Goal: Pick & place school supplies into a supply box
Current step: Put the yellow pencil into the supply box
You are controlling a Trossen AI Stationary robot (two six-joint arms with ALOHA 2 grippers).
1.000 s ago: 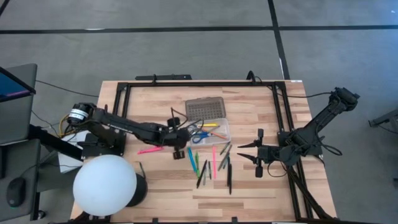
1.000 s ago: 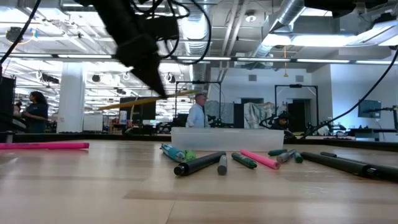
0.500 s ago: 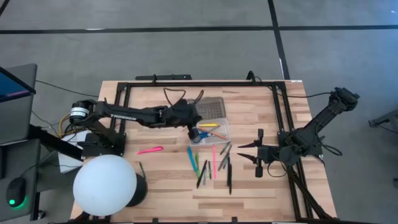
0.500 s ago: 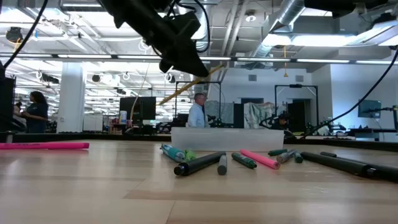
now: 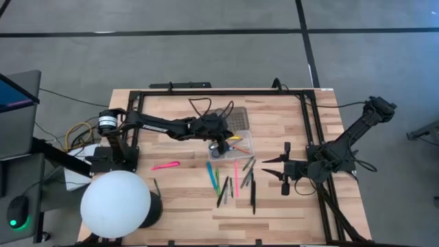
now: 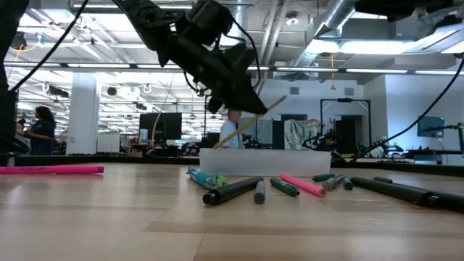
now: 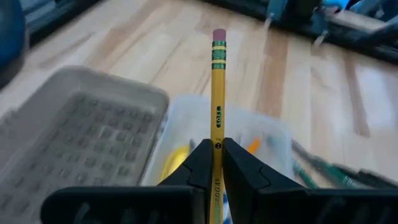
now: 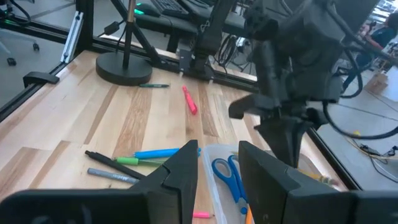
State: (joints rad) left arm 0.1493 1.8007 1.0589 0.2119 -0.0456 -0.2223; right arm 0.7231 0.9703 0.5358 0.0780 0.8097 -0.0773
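Note:
My left gripper (image 5: pixel 220 145) (image 7: pixel 217 152) hangs over the supply box, shut on a yellow pencil (image 7: pixel 217 93) (image 6: pixel 270 106) with a pink eraser. The supply box is a clear tray (image 5: pixel 241 147) (image 7: pixel 267 134) with a grey grid lid (image 5: pixel 228 119) (image 7: pixel 81 124) folded open toward the far edge. In the tray lie blue-handled scissors (image 8: pixel 226 173) and some pens. Several loose pens and markers (image 5: pixel 233 180) lie on the table in front of the tray. My right gripper (image 5: pixel 273 169) (image 8: pixel 219 163) waits open to their right, touching nothing. My left gripper pinches the pencil's shaft (image 7: pixel 217 138) between its two fingers, in the half nearer the eraser. The fingers slant down from the table's left and lie across the pencil. The pencil is lifted clear above the tray, tilted, with its eraser end (image 7: pixel 219 35) higher.
A pink marker (image 5: pixel 165 165) lies alone left of the pen group. A large white sphere (image 5: pixel 115 204) stands on a dark base at the near left corner. A black frame (image 5: pixel 226 92) rims the table. People stand in the room beyond.
My left gripper, shut on the pencil all along, has swung from left of the tray toward the table's right and far side, to above the tray. It has rolled and tipped, so the pencil has gone from nearly level to tilted.

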